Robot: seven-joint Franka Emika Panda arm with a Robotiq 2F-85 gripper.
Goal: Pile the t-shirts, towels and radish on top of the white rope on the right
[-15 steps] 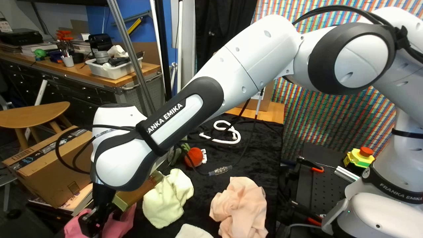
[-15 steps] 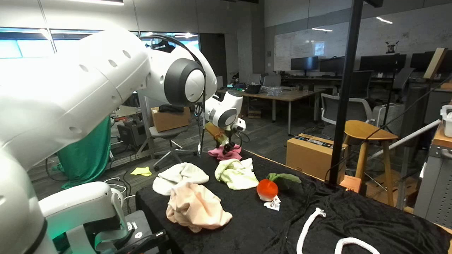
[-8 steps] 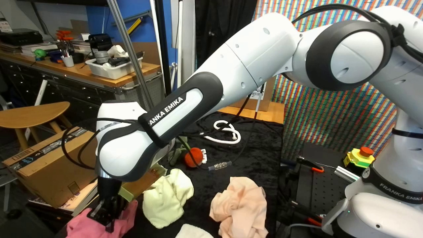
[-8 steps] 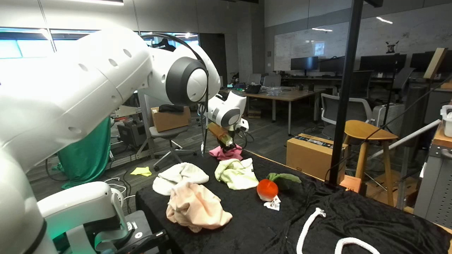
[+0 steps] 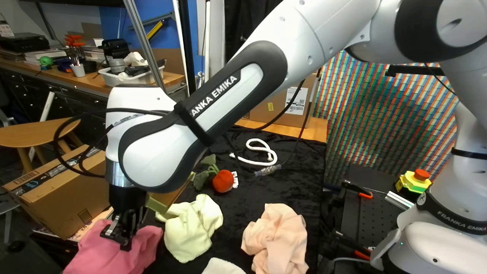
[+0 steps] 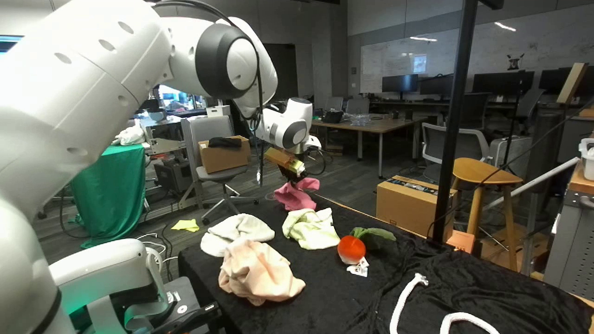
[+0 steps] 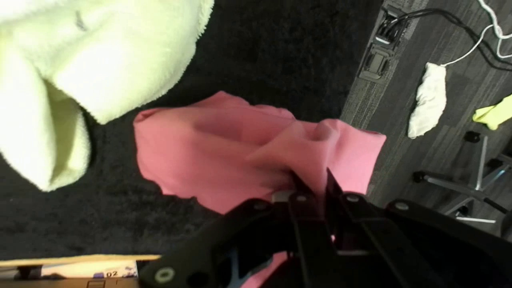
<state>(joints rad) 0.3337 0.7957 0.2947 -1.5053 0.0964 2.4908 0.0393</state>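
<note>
My gripper [image 7: 314,186] stands almost closed, its 2 fingers pinching a bunched fold of the pink cloth [image 7: 224,148]. In an exterior view that cloth drapes down from the fingertips near an edge of the black cover [image 5: 296,190]; I can't tell whether its lower part rests there. From my wrist view, its outer end appears against the grey floor [image 7: 452,148], where a yellow cloth [image 6: 185,225] lies too. The green cloth [image 5: 194,228] is just beside the pink cloth, with a strip of black showing between them. The peach cloth [image 5: 276,236] sits in a crumpled heap, the white cloth [image 6: 239,233] right next to it; whether those 2 touch, I can't tell. The radish [image 5: 223,181] lies between the green cloth and the rope [image 5: 259,163], its leaves [image 5: 201,180] and white tag [image 5: 235,179] on opposite sides. The rope makes loose curves on the cover, well apart from every cloth.
</note>
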